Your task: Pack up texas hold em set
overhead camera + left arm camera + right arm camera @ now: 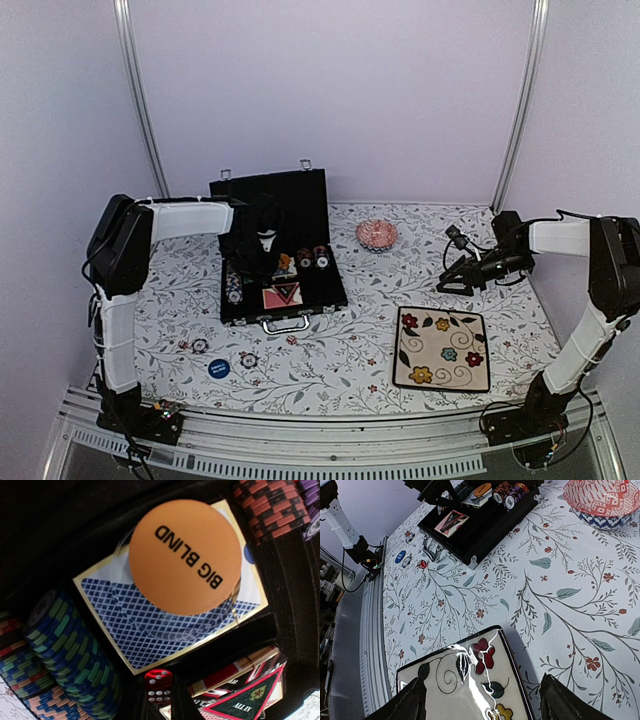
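Note:
The black case (300, 193) lies open at the back left of the table, lid upright. My left gripper (254, 250) is down inside it, opening, with a small red die (159, 684) at the tips of its dark fingers. Just beyond the die lies a blue-backed card deck (150, 625) with an orange "BIG BLIND" button (185, 555) on top. Rows of blue-green chips (65, 645) and red chips (270, 510) fill the slots beside it. A round blue button (218, 367) and two loose chips (200, 346) (248, 359) lie on the cloth in front of the case. My right gripper (482, 700) hangs open over the plate, holding nothing.
A cream square plate with flowers (441, 348) sits front right, under my right gripper (455, 280). A small pink patterned bowl (377, 234) stands behind it, right of the case. The case's silver handle (285, 323) faces the near edge.

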Controlling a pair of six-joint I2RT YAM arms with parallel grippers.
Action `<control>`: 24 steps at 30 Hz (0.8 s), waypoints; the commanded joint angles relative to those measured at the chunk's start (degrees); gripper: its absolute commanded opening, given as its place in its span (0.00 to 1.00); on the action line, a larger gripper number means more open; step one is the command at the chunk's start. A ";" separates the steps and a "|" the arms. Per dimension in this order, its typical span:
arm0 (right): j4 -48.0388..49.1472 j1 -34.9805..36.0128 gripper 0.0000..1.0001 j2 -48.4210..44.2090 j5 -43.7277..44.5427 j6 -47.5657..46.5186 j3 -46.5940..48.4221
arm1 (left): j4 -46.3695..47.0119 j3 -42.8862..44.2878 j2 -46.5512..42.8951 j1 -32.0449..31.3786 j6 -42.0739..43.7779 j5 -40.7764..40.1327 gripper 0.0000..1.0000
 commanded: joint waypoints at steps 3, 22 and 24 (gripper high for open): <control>-0.44 0.23 0.79 1.09 -0.46 -0.45 1.19 | -0.11 -1.51 -0.30 0.31 -0.53 0.16 0.17; -0.77 0.23 0.79 0.67 -0.74 -0.53 1.28 | -3.42 0.71 -7.41 0.00 -0.49 -2.59 0.33; -0.80 0.24 0.79 0.57 -0.83 -0.53 1.28 | -4.41 -0.68 -11.54 -0.05 -0.89 -3.33 0.32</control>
